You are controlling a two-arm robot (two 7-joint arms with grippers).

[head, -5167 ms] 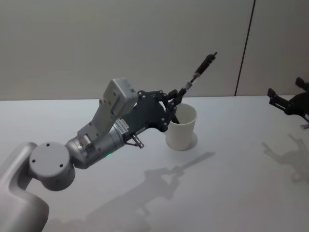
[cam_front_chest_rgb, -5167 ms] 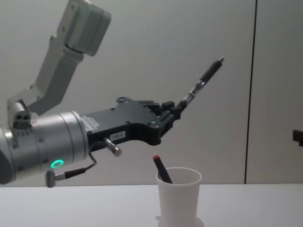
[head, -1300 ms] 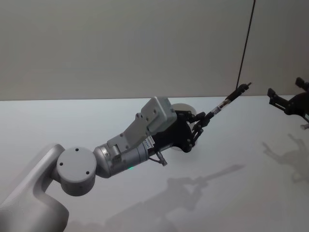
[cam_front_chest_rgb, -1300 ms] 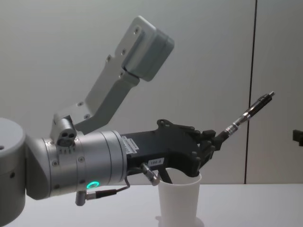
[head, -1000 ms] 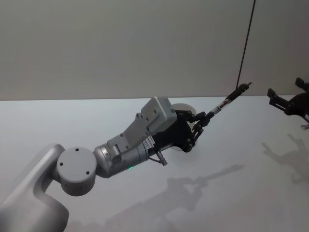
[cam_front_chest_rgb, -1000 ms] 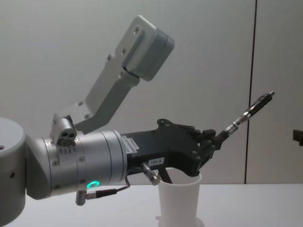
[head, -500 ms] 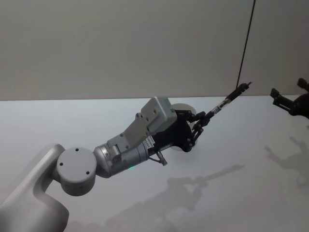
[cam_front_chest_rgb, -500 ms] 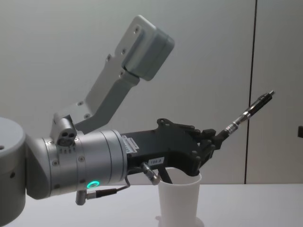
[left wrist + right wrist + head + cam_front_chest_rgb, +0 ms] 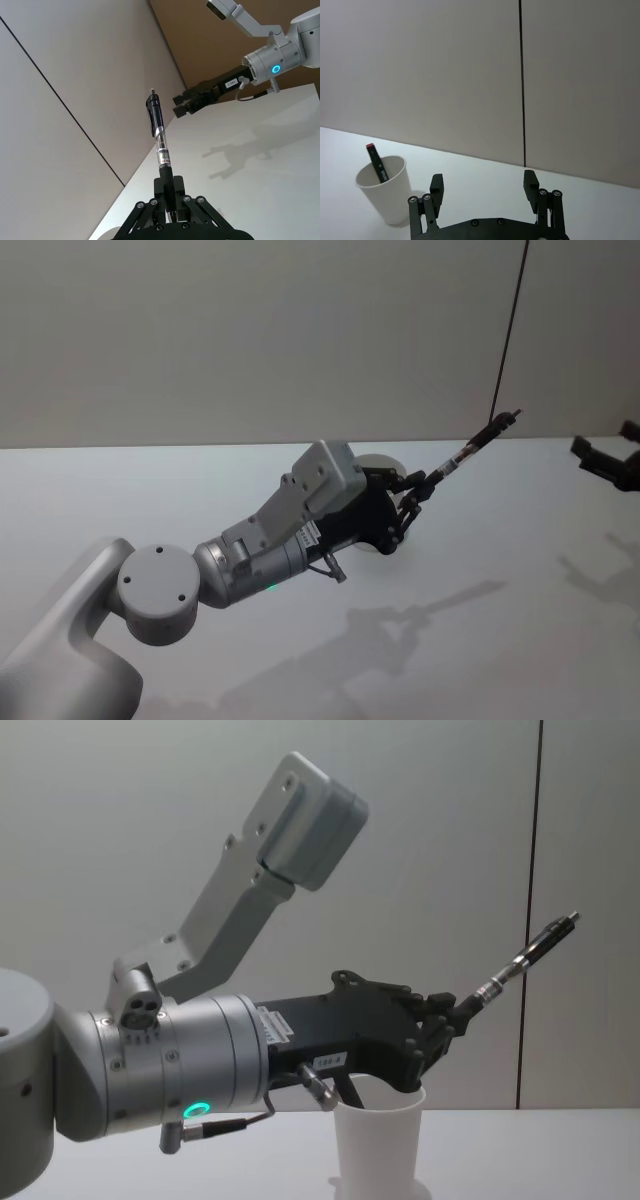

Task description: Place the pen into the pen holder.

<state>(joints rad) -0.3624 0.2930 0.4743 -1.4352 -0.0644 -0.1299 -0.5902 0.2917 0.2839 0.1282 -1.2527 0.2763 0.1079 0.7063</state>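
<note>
Just above the pen holder (image 9: 378, 1145), the left gripper (image 9: 455, 1017) pinches the pen (image 9: 520, 960).
Its arm reaches forward; the black pen slants up-right, clip end high, while the right gripper (image 9: 605, 455) hovers spread at the far right.

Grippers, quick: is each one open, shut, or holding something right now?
Left gripper: shut on the pen, which points up and away.
Right gripper: open, holding nothing.
</note>
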